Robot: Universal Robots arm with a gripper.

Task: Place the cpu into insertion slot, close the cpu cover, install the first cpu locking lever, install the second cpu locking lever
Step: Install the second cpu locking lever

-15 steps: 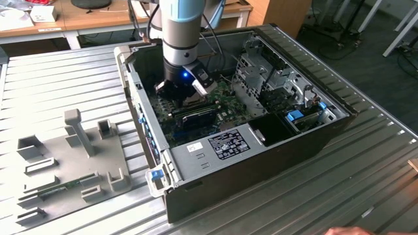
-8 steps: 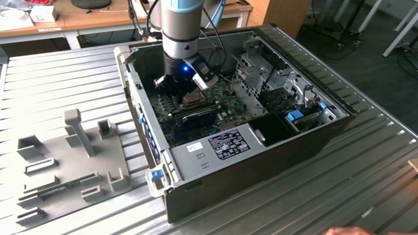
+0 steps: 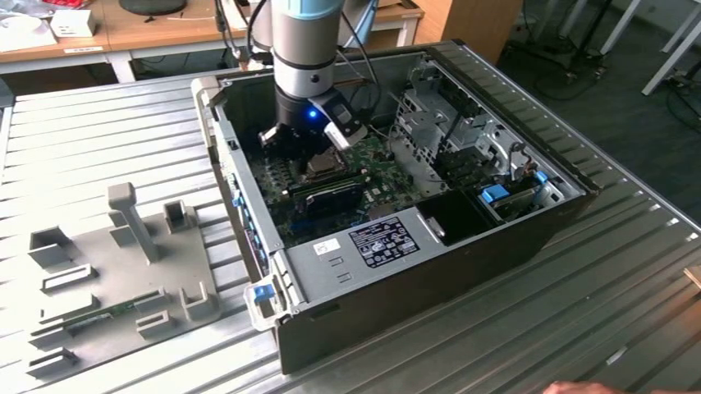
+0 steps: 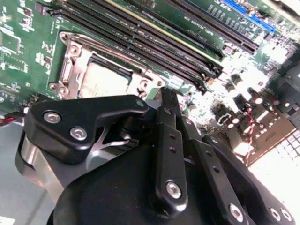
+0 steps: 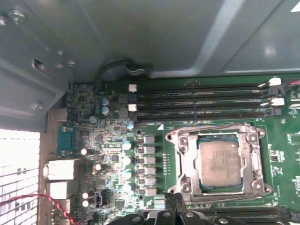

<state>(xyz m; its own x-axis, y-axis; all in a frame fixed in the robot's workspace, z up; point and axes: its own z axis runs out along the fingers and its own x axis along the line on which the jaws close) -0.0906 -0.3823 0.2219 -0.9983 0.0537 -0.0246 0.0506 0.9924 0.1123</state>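
Observation:
The cpu [image 5: 219, 162] lies flat in the insertion slot [image 5: 171, 138] on the green board, its silvery-tan top facing up. The cpu cover [image 5: 185, 161] lies down around it as a metal frame, with the chip showing through its window. A thin wire lever [image 5: 206, 126] runs along the frame's side nearest the memory slots. In the second wrist view the cpu [image 4: 104, 79] sits just beyond my gripper [image 4: 157, 99], whose black fingers meet at their tips, shut with nothing between them. In the exterior view my gripper [image 3: 312, 152] hangs inside the open case, beside the cpu [image 3: 325, 167].
Long black memory slots [image 5: 201, 101] run beside the socket. The grey case wall [image 5: 140, 37] stands close behind them. A red and black wire [image 5: 28, 199] loops at the board's edge. A grey fixture plate [image 3: 110, 271] lies at the exterior view's left. A hand [image 3: 580, 387] shows at the table's edge.

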